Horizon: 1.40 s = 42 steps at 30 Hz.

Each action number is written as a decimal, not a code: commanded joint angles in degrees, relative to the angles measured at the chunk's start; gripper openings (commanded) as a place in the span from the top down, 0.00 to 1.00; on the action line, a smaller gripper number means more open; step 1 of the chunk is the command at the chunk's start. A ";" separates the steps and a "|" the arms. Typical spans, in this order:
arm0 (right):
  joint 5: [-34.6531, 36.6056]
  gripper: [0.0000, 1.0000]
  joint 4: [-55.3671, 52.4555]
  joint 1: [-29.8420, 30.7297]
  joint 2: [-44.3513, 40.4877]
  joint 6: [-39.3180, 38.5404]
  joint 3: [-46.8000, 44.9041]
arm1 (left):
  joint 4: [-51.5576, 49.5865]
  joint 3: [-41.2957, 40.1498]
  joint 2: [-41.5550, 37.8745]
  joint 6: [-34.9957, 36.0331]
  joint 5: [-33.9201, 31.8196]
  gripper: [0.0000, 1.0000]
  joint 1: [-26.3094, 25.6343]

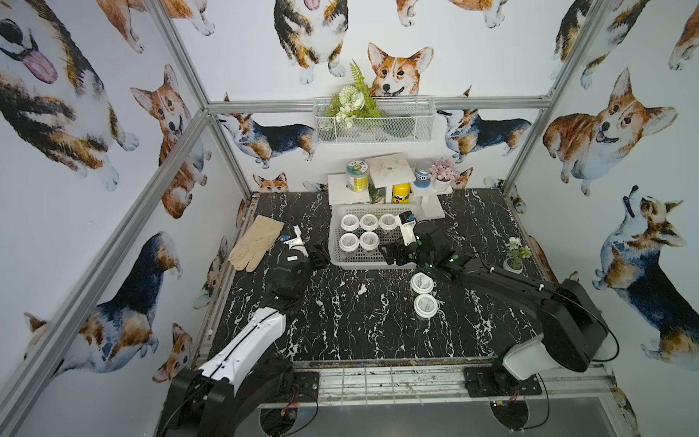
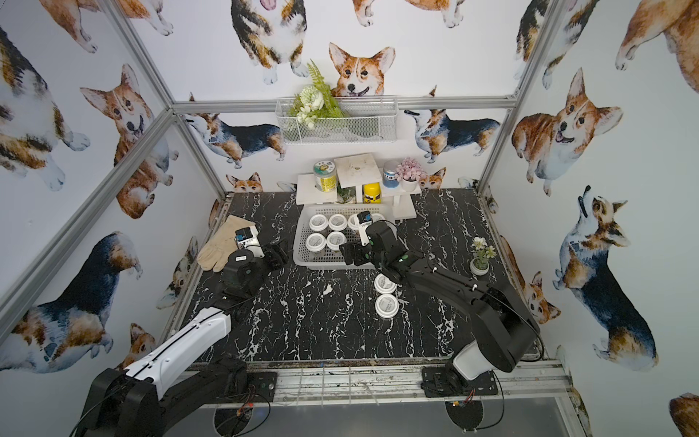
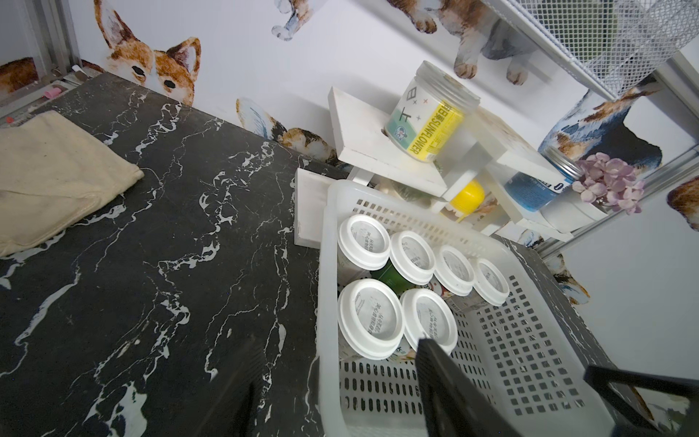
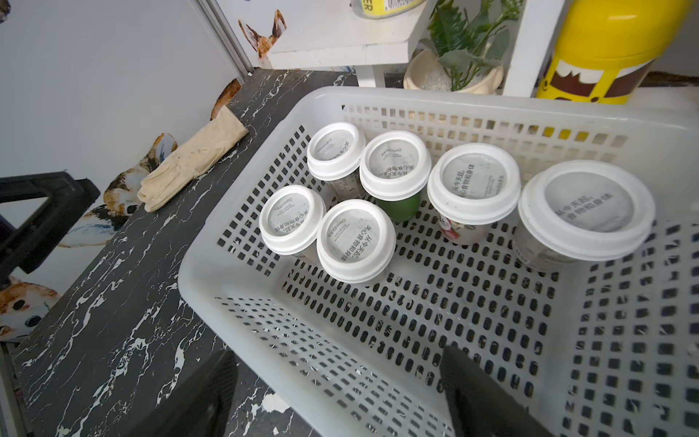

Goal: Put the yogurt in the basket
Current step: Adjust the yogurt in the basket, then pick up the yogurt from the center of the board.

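Fingers of the right gripper (image 4: 338, 353) stand wide apart and hold nothing. One is over the black marble table (image 4: 113, 340) and one inside the white plastic basket (image 4: 416, 94), straddling its near corner wall. Both are cut off at the frame bottom. Fingers of the left gripper (image 3: 336, 344) are also apart, one on each side of the basket's side wall, with a gap showing and no pinch visible. The outer finger is blurred and both are cropped by the bottom edge.

Six yogurt cups (image 4: 355, 240) stand upright in the basket, four in the back row and two in front. In both top views the right wrist hides most of the sixth.

Two more yogurt cups sit on the table at lower right of the basket in a top view (image 1: 422, 283) (image 1: 425, 305). The upper one is partly covered by the right arm (image 1: 491, 276).

A beige glove (image 1: 257, 242) lies left of the basket.
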 commanded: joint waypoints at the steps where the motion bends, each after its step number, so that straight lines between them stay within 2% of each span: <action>1: 8.13 0.10 -1.79 2.16 -4.57 -0.12 -2.80 | 0.98 0.20 0.11 0.39 0.08 0.30 0.07; 6: 10.07 0.14 -10.84 3.38 -11.04 5.43 -6.42 | 1.01 0.18 0.16 0.42 0.35 0.30 0.03; 14: 18.32 0.15 -22.35 9.95 -22.61 14.02 -11.56 | 0.97 0.47 0.48 0.61 0.68 0.30 0.12; 25: 21.33 0.22 -32.96 16.45 -22.76 20.48 -12.81 | 1.15 0.12 -0.01 0.55 0.54 0.30 -0.03; 32: 21.00 0.21 -34.84 18.62 -27.08 23.60 -16.13 | 1.09 0.42 0.24 0.60 0.72 0.30 0.00; 42: 21.35 0.20 -36.73 21.47 -27.52 26.36 -18.08 | 1.24 0.16 0.03 0.71 0.67 0.30 -0.05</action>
